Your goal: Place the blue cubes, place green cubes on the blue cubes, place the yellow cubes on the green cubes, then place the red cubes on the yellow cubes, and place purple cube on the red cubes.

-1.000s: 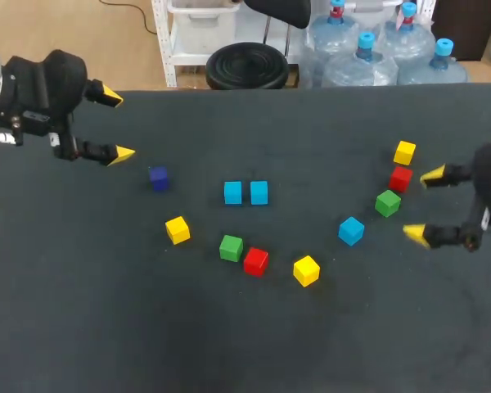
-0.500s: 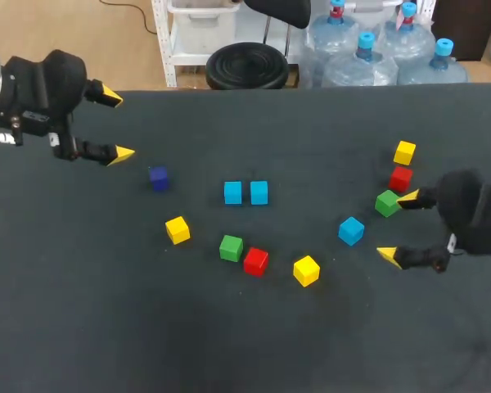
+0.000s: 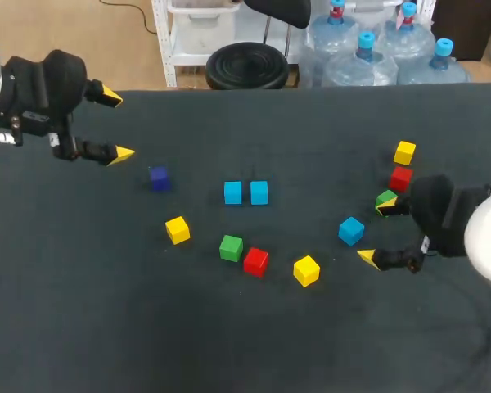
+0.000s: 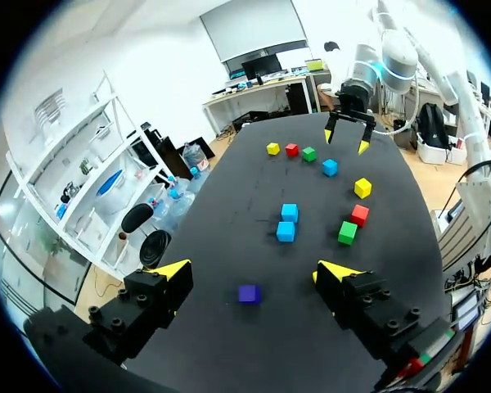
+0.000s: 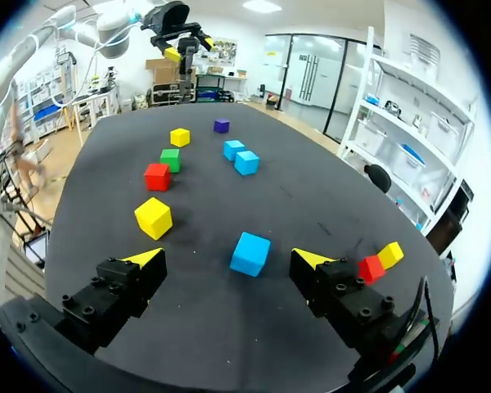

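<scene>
Near the worktop's right edge, the right hand (image 3: 376, 232) hangs low with its two fingers spread wide, pinching nothing. The lone blue cube (image 3: 351, 230) lies just ahead of the gap between the yellow tips, and neither tip touches it. The right wrist view shows it flat on the dark worktop (image 3: 245, 344), turned a little cornerwise to the fingers.

One fingertip overlaps the right green cube (image 3: 385, 199) as seen from above, and whether it touches that cube is hard to say. From there toward the far edge stand the right red cube (image 3: 401, 178) and then the right yellow cube (image 3: 404, 152), close together in a short row.

At the worktop's middle, the left blue cube (image 3: 233, 193) and the right blue cube (image 3: 259, 192) stand side by side, almost touching. Toward the near edge from them, the middle green cube (image 3: 231, 248) and the middle red cube (image 3: 256, 261) sit close against each other. The middle yellow cube (image 3: 306, 270) lies on their right-edge side and the left yellow cube (image 3: 177, 230) on their left-edge side. The purple cube (image 3: 158, 178) lies alone, nearer the left edge.

By the far left corner, the left hand (image 3: 114, 124) hovers with its fingers spread and empty. In the left wrist view the purple cube lies ahead of the gap between its tips, apart from both.
</scene>
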`<state>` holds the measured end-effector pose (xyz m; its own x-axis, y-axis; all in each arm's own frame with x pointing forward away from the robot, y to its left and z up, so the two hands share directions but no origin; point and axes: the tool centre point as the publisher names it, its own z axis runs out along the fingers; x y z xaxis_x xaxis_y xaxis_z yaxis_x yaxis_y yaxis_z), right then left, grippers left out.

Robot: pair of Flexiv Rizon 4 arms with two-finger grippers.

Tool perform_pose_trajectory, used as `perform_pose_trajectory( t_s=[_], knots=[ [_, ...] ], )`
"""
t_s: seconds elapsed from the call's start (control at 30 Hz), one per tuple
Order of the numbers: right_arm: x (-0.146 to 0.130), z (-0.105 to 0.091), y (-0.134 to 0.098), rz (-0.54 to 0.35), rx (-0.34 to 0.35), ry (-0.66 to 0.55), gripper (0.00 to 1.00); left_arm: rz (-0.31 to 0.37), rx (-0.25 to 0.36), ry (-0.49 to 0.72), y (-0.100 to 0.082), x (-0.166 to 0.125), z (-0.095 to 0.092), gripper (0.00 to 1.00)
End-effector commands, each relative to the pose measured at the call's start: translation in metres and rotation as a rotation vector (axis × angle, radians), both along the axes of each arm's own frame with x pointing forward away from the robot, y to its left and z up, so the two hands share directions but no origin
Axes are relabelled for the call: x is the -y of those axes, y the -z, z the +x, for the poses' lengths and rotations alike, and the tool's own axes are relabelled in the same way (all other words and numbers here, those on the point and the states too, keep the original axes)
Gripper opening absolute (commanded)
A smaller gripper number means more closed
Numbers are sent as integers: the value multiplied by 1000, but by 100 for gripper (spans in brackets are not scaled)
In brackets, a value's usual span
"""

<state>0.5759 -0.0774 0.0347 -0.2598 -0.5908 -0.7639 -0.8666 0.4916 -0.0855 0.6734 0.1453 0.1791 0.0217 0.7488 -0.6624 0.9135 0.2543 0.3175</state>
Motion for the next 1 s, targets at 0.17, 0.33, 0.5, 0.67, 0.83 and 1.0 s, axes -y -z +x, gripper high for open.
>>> perform_pose_trajectory(
  t_s=[0.17, 0.33, 0.5, 0.67, 0.83, 1.0],
  knots=[
    [-14, 7, 24, 58, 10, 79, 100, -6, 6, 3, 1, -2, -1, 100],
    [-14, 14, 31, 65, 3, 99, 100, -6, 6, 3, 1, -2, -1, 100],
    [-14, 20, 35, 72, 1, 108, 100, -6, 6, 3, 1, -2, -1, 100],
    [-11, 23, 37, 76, -1, 123, 100, -6, 6, 3, 1, -2, -1, 100],
    [-8, 26, 39, 77, -6, 134, 100, -6, 6, 3, 1, -2, -1, 100],
    [-8, 30, 40, 91, -2, 139, 86, -6, 6, 3, 1, -2, -1, 100]
  ],
)
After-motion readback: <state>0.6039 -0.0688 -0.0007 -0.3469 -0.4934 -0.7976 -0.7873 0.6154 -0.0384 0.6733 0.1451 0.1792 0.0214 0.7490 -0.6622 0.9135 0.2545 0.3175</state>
